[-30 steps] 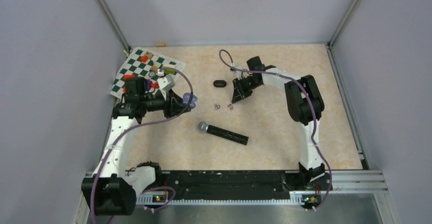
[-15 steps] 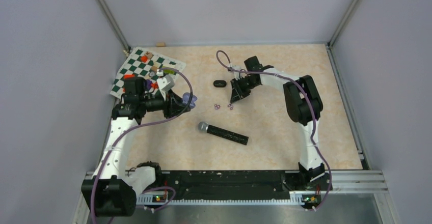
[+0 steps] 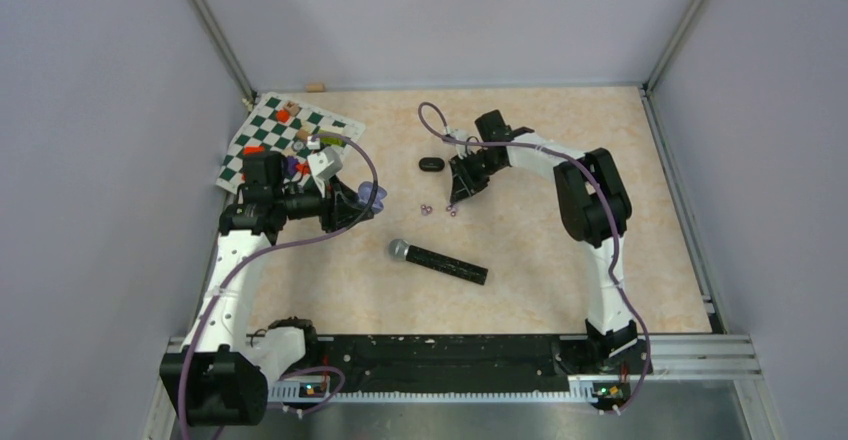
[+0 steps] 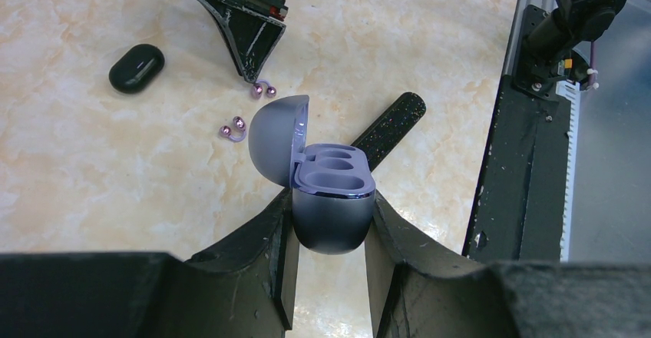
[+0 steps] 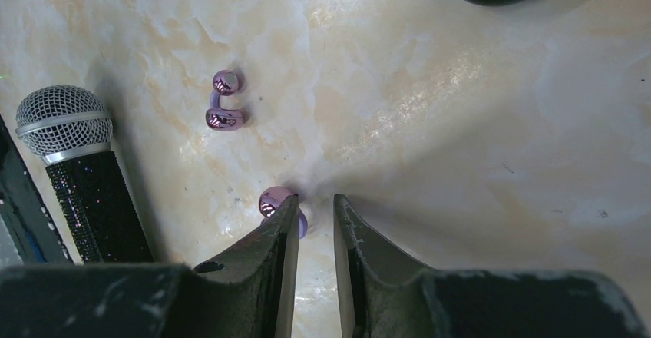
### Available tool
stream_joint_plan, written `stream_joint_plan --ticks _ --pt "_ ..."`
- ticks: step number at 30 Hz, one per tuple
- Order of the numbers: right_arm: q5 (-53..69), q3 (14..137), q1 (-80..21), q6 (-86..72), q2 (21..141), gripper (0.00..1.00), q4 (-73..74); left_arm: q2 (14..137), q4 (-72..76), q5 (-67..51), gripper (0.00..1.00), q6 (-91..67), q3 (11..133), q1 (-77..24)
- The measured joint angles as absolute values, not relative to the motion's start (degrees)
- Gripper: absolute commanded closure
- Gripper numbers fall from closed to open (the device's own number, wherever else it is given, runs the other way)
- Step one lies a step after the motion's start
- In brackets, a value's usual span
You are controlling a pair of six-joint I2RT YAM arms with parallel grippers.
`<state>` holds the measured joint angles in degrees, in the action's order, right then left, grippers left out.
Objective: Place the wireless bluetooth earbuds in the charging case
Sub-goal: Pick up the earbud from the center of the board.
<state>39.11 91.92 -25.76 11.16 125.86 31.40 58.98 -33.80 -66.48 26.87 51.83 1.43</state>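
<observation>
My left gripper (image 4: 330, 209) is shut on the lower body of the purple charging case (image 4: 332, 200), held above the table with its lid hinged open and both wells bare. In the top view the case (image 3: 372, 196) sits at the left gripper's tip (image 3: 362, 200). Two purple wireless bluetooth earbuds lie on the table. One earbud (image 5: 223, 101) lies apart to the left. The other earbud (image 5: 273, 200) touches the outside of my right gripper's left fingertip (image 5: 289, 211). The right gripper (image 5: 315, 203) points down at the table, open by a narrow gap with nothing between the fingers.
A black oval case (image 3: 430, 164) lies shut just behind the right gripper. A black microphone (image 3: 440, 260) with a silver mesh head lies in the middle of the table. A green-and-white chessboard (image 3: 262, 130) with small pieces sits at the back left.
The right arm's wrist has drifted slightly left while its fingertips stay over the earbud. The left arm and the case have not moved.
</observation>
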Motion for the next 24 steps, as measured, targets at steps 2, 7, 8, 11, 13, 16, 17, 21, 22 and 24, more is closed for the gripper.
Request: stream_joint_plan --ticks 2,7,8,11,13,16,17,21,22,24 --pt "39.29 91.92 -25.76 11.44 125.86 0.76 31.48 58.98 -33.8 -66.48 1.0 26.87 51.83 1.43" --pt "40.1 91.94 -25.76 11.79 125.86 0.74 32.27 58.98 -33.8 -66.54 1.0 26.87 51.83 1.48" --pt "40.29 91.94 -25.76 11.86 125.86 0.74 32.53 58.98 -33.8 -66.59 1.0 26.87 51.83 1.48" --pt "40.8 91.94 -25.76 11.97 125.93 0.73 32.95 58.98 -33.8 -66.63 1.0 26.87 51.83 1.5" --pt "41.19 91.98 -25.76 11.99 126.04 0.73 33.23 58.98 -33.8 -66.63 1.0 26.87 51.83 1.52" --pt "41.95 92.07 -25.76 12.03 126.21 0.74 33.93 58.98 -33.8 -66.63 1.0 26.87 51.83 1.54" --pt "42.17 92.07 -25.76 12.03 126.26 0.74 34.09 58.98 -33.8 -66.63 1.0 26.87 51.83 1.54" --pt "43.11 92.4 -25.76 12.32 126.61 0.77 35.05 58.98 -33.8 -66.63 1.0 26.87 51.83 1.65" --pt "43.35 92.4 -25.76 12.36 126.63 0.77 35.27 58.98 -33.8 -66.65 1.0 26.87 51.83 1.69" --pt "43.86 92.4 -25.76 12.38 126.78 0.79 35.57 58.98 -33.8 -66.63 1.0 26.87 51.83 1.74"
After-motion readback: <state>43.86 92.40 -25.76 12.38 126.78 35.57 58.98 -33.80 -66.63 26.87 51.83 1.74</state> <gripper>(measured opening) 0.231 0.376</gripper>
